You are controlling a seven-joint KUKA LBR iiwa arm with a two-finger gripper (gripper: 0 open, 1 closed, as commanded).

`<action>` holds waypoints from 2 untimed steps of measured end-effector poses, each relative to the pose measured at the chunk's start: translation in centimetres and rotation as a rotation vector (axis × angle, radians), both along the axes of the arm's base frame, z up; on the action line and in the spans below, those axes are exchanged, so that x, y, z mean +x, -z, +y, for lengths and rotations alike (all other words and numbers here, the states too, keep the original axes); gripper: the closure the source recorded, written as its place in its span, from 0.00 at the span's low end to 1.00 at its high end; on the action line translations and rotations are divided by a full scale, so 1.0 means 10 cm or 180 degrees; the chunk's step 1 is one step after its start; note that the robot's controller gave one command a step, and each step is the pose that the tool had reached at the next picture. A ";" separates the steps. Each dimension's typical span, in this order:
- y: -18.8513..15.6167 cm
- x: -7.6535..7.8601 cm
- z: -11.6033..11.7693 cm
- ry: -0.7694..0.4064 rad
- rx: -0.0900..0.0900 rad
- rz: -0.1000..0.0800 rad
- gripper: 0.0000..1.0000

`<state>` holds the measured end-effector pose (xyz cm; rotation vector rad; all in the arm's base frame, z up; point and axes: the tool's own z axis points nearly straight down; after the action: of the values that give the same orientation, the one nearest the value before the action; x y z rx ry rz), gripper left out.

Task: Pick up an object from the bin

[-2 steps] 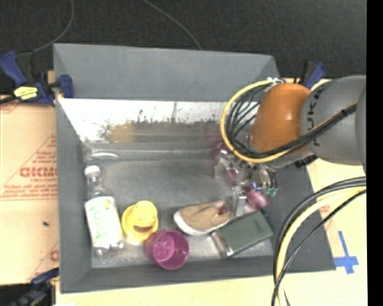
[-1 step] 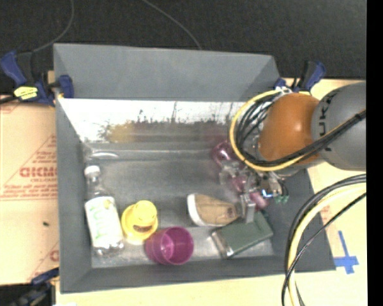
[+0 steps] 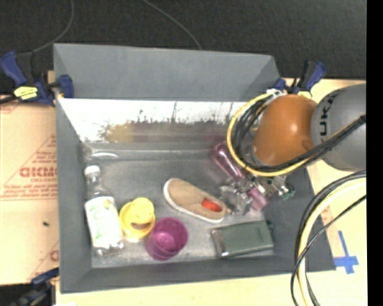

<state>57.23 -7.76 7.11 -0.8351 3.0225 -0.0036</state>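
In the bin [image 3: 71, 196], tan shoe [image 3: 186, 198], seemingly a red piece [image 3: 210, 204] inside

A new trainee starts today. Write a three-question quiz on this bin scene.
1. True or false: a clear bottle lies at the left side of the bin in the camera view.
2. Which lies nearest the gripper? A the clear bottle B the tan shoe C the yellow toy
3. What colour is the cup just left of the dark green box?
Key: 1 true; 2 B; 3 magenta.
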 end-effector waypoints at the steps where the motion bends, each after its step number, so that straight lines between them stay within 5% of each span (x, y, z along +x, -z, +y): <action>1: 0.00 0.00 0.00 0.0003 0.0000 0.0000 1.00; 2: -0.02 0.03 -0.01 -0.0059 -0.0002 -0.0016 1.00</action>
<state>57.56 -7.88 7.32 -0.8618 3.0101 -0.0067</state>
